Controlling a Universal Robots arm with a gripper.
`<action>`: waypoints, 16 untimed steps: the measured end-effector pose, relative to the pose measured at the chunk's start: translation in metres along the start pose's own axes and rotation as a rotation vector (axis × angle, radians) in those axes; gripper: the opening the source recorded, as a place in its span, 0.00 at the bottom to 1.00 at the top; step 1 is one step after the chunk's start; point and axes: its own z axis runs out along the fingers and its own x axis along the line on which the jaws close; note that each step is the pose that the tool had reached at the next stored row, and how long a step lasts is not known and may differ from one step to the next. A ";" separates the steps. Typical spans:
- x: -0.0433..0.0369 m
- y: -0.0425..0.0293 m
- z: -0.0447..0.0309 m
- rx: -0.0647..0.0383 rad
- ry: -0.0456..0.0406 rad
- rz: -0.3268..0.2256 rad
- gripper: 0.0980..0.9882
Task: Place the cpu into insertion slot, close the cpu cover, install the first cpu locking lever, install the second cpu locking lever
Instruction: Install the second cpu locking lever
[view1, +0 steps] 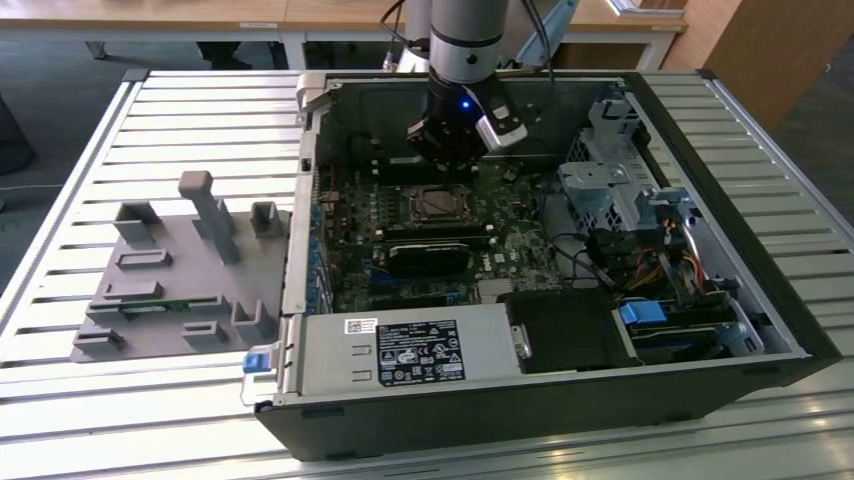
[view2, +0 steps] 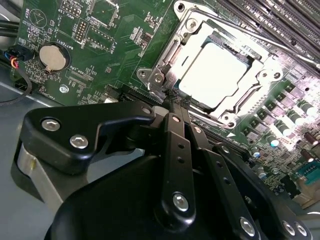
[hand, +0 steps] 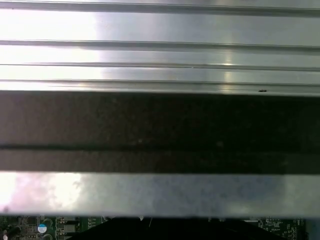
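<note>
The cpu (view2: 215, 72), a pale silvery square, lies flat in the insertion slot (view1: 438, 203) in the middle of the motherboard. The cpu cover (view2: 196, 26), a silvery frame plate, lies down around the chip's face. My gripper (view2: 175, 99) is shut, its black fingertips pressed together at the socket's near corner, by a metal hinge tab. Whether they pinch a lever wire there I cannot tell. In the exterior view the gripper (view1: 445, 158) hangs inside the open case just behind the socket.
The open computer case lies on a slatted metal table. A power supply (view1: 400, 352) fills its near side, a drive cage (view1: 607, 190) and cables (view1: 641, 270) its right. A grey fixture (view1: 174, 270) stands at the exterior view's left. A coin battery (view2: 52, 58) sits beside the socket.
</note>
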 end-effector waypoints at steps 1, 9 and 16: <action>0.0000 -0.0003 -0.0001 0.000 0.0001 0.000 0.01; 0.0000 -0.0018 -0.0001 0.000 0.0001 0.000 0.01; 0.0000 -0.0042 -0.0001 0.000 -0.0001 0.000 0.01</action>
